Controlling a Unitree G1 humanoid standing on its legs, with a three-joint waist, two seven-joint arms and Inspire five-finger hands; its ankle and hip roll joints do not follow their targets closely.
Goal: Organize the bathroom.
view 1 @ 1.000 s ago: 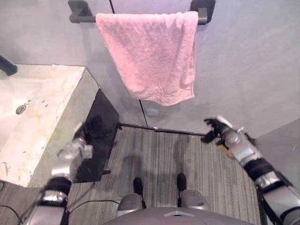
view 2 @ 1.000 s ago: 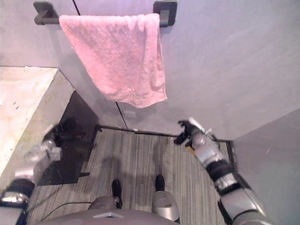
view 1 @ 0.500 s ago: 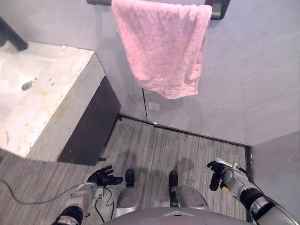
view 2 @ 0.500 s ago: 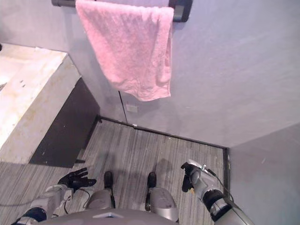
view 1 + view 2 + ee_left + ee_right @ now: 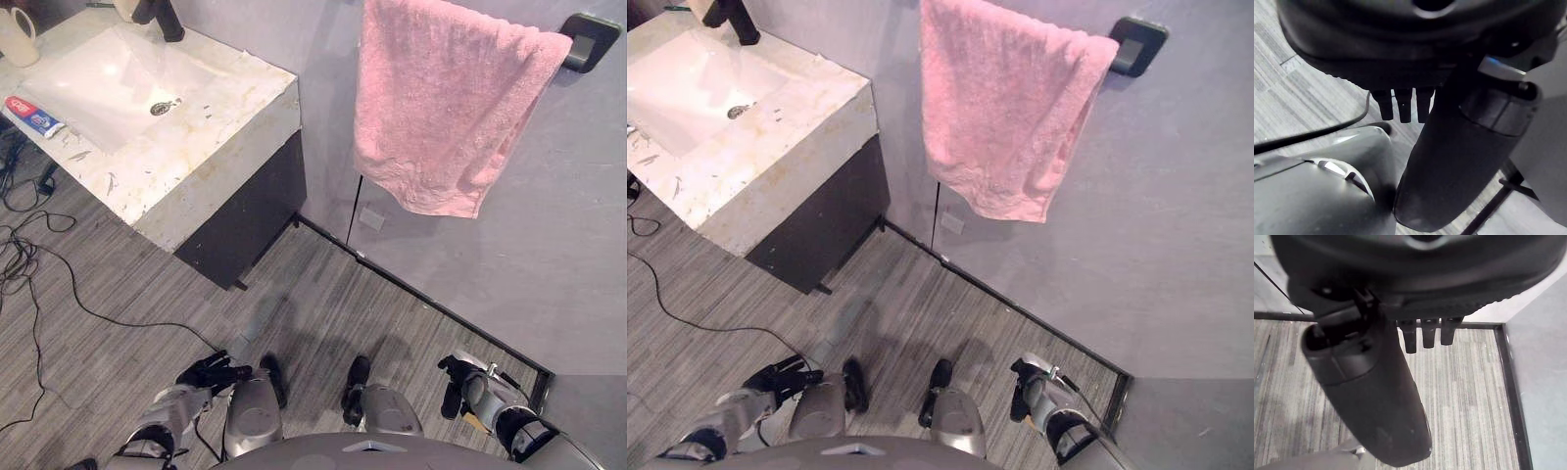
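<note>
Since the earlier frames the whole picture has shifted, so the camera has moved: more of the washbasin counter and less of the wall to the right of the towel now fall within the head views; both arms have come down from chest height to hang low beside the body. The left hand (image 5: 208, 373) sits low beside the left thigh, fingers (image 5: 1400, 104) straight and relaxed, holding nothing. The right hand (image 5: 458, 382) hangs low on the opposite side, fingers (image 5: 1423, 335) likewise extended and loose, holding nothing. A pink towel (image 5: 443, 103) is draped over a dark wall-mounted towel bar (image 5: 588, 39) on the grey wall (image 5: 549, 235); its lower edge hangs unevenly, longer toward the right end of the bar. A white marble-patterned table (image 5: 211, 127) with a recessed basin (image 5: 108, 83) stands against the wall to the left of the towel, over a dark cabinet base (image 5: 250, 211). A dark faucet (image 5: 162, 15) stands at the back edge of the basin. A toothpaste tube (image 5: 32, 116) lies flat on the front left edge of the table, just beside the basin. A pale cup (image 5: 15, 34) stands near the back left corner of the table. Black cables (image 5: 29, 245) lie loose on the striped floor to the left of the cabinet.
</note>
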